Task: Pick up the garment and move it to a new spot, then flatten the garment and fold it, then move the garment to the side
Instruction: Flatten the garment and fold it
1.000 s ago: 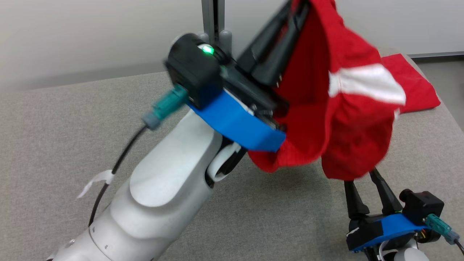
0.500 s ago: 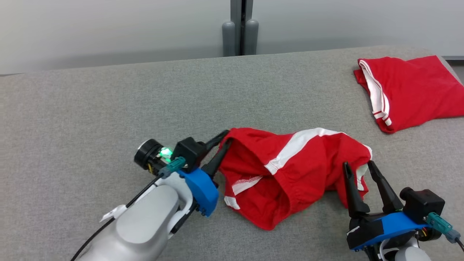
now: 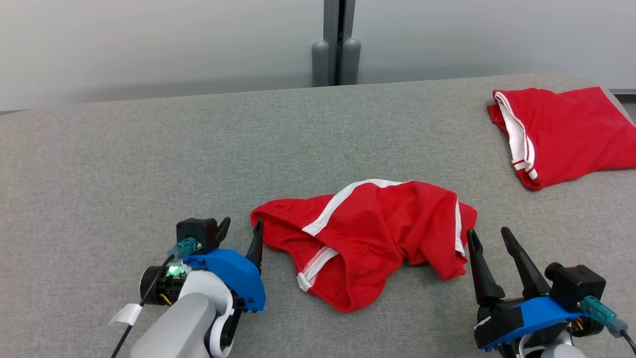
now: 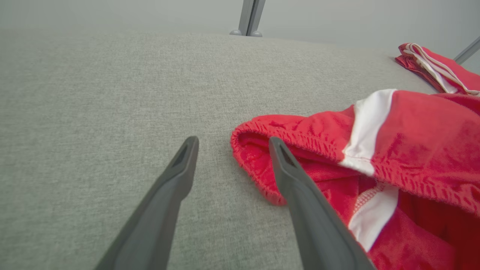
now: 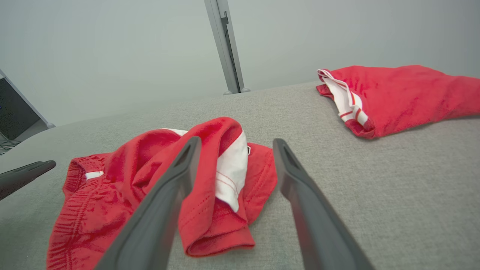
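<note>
At our left, the left gripper sits low over the table, jaws apart and empty, just beside the waistband end of the garment; we cannot tell whether it touches the cloth; the garment, red with white stripes, lies crumpled on the table between our two grippers; the right gripper stands at the garment's right edge, jaws likewise apart, holding nothing; at the far right, well apart, lies a folded red cloth.
</note>
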